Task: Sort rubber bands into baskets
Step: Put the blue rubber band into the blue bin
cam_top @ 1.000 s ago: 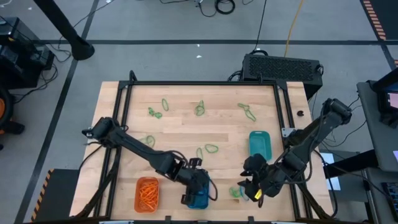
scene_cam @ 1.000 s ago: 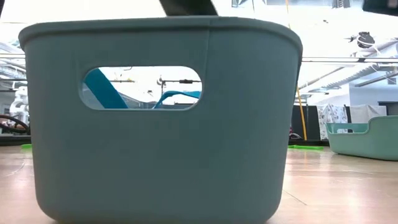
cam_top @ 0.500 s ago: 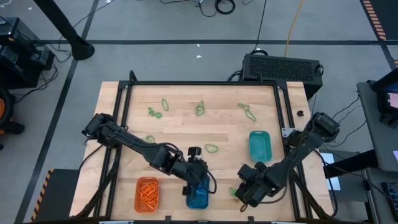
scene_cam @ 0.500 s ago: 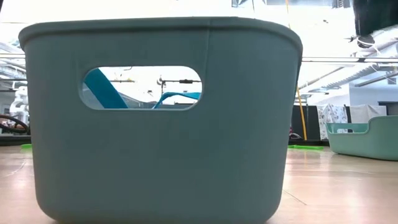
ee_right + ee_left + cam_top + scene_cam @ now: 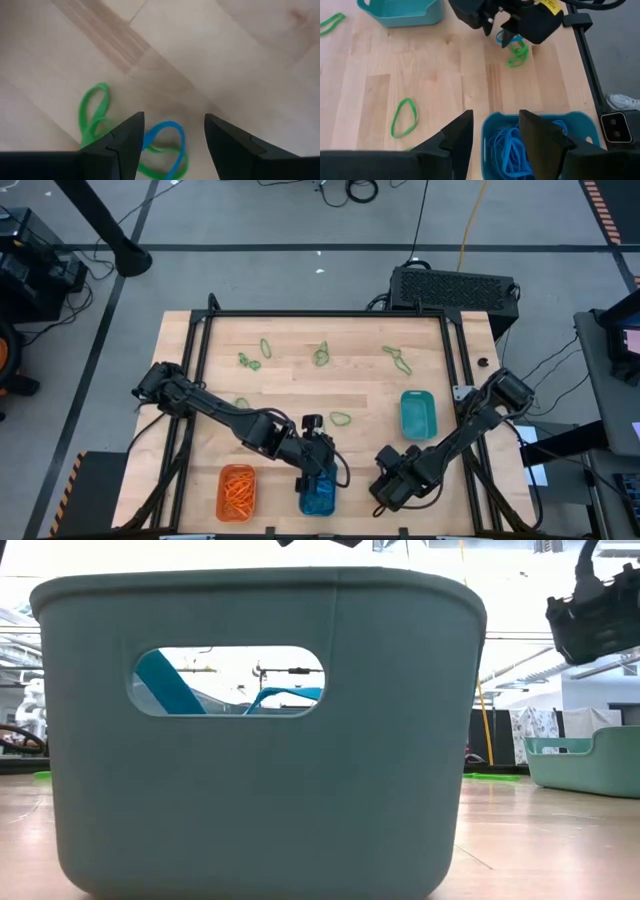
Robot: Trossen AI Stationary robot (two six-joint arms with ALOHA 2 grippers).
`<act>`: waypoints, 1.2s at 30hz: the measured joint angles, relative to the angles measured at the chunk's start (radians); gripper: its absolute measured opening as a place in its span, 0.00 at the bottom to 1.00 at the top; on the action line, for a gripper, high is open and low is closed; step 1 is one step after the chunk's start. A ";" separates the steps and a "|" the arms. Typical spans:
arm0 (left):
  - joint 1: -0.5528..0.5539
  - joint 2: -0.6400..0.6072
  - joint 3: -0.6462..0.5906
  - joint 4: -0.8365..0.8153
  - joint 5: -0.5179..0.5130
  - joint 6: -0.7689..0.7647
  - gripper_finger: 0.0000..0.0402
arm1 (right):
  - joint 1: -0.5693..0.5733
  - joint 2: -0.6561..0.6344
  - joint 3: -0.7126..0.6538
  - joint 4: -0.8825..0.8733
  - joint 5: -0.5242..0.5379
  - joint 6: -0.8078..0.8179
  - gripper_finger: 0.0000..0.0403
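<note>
The right tool (image 5: 172,145) hangs open, empty, low over the desk (image 5: 225,55). Directly beneath and between its fingers lies a blue rubber band (image 5: 167,142), overlapping a green rubber band (image 5: 92,117) just beside it. The left tool (image 5: 495,135), open, hovers over the blue basket (image 5: 540,150), farther off.

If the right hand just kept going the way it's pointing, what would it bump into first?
Most likely the blue rubber band lying tangled with a green rubber band on the wooden table. The right hand is open and aimed down at that pair, just above them.
</note>
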 joint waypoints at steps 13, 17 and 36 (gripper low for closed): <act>0.000 0.000 0.000 -0.005 0.000 0.000 0.41 | 0.014 0.023 0.001 0.018 -0.015 0.057 0.31; 0.000 0.000 0.000 -0.004 0.000 0.000 0.41 | 0.014 0.022 0.001 0.009 -0.020 0.032 0.10; -0.054 0.001 -0.336 0.632 0.030 -0.214 0.41 | 0.013 -0.274 0.000 0.154 0.230 -0.119 0.00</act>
